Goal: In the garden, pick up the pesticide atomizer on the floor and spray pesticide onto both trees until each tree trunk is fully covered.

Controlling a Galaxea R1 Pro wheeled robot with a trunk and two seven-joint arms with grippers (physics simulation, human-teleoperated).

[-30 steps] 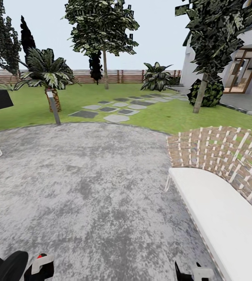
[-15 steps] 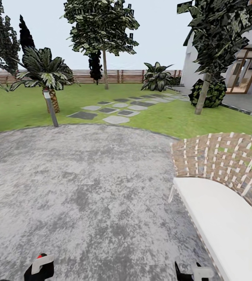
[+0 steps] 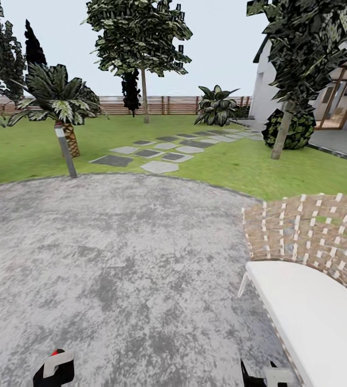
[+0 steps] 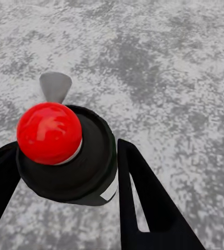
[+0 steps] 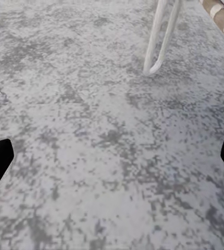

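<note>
Between my left gripper's (image 4: 65,172) fingers (image 4: 143,203): atomizer (image 4: 65,151), clamped over the floor (image 3: 130,258).
My right gripper (image 5: 112,156) is spread, holding nothing; bench (image 3: 313,301) near right; two trees (image 3: 141,48) stand far across the lawn (image 3: 238,166).

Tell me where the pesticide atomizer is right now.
The pesticide atomizer sits between the left gripper's black fingers above the grey floor; in the head view its red top shows at bottom left.
</note>
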